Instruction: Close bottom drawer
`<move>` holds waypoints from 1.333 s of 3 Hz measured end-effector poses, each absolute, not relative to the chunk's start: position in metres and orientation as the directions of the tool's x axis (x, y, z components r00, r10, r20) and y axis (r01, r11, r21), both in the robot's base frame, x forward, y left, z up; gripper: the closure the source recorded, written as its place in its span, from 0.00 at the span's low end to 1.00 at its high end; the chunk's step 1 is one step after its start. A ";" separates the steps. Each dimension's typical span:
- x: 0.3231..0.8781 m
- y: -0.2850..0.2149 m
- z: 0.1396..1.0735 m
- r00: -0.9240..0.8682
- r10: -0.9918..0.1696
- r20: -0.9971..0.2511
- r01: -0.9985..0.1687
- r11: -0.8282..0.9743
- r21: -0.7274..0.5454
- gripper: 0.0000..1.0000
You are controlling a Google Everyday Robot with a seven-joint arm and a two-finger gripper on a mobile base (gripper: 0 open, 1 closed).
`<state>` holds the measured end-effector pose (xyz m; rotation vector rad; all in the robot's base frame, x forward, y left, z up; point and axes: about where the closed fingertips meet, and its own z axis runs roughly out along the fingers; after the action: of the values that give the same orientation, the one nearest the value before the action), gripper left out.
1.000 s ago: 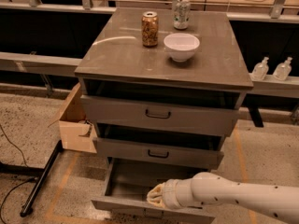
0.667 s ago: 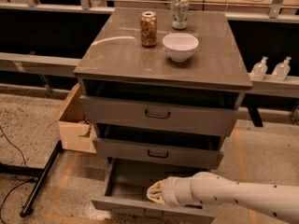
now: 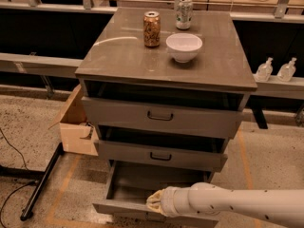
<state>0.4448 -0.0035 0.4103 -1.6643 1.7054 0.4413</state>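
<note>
The bottom drawer of the grey metal cabinet stands pulled well out, its inside empty as far as it shows. Its flat front panel runs along the lower edge of the camera view. My gripper reaches in from the right on a white arm and sits at the top edge of that front panel, near its middle. The middle drawer and the top drawer each stand slightly out, with dark pull handles.
On the cabinet top stand a brown can, a silver can and a white bowl. An open cardboard box sits left of the cabinet. A black pole and cables lie on the floor at left.
My gripper and arm have shifted slightly along the bottom drawer's front edge. The drawer stands about as far out as before.
</note>
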 end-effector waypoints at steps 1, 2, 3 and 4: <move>0.439 0.006 0.349 0.022 -0.713 -0.701 -0.971 0.152 -0.185 1.00; 0.428 0.022 0.304 -0.012 -0.695 -0.719 -0.974 0.172 -0.150 1.00; 0.428 0.041 0.271 -0.029 -0.680 -0.732 -0.971 0.192 -0.140 1.00; 0.435 0.056 0.247 -0.037 -0.677 -0.735 -0.964 0.218 -0.152 1.00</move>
<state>0.4352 0.0558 0.2467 -1.5276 1.7838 0.5132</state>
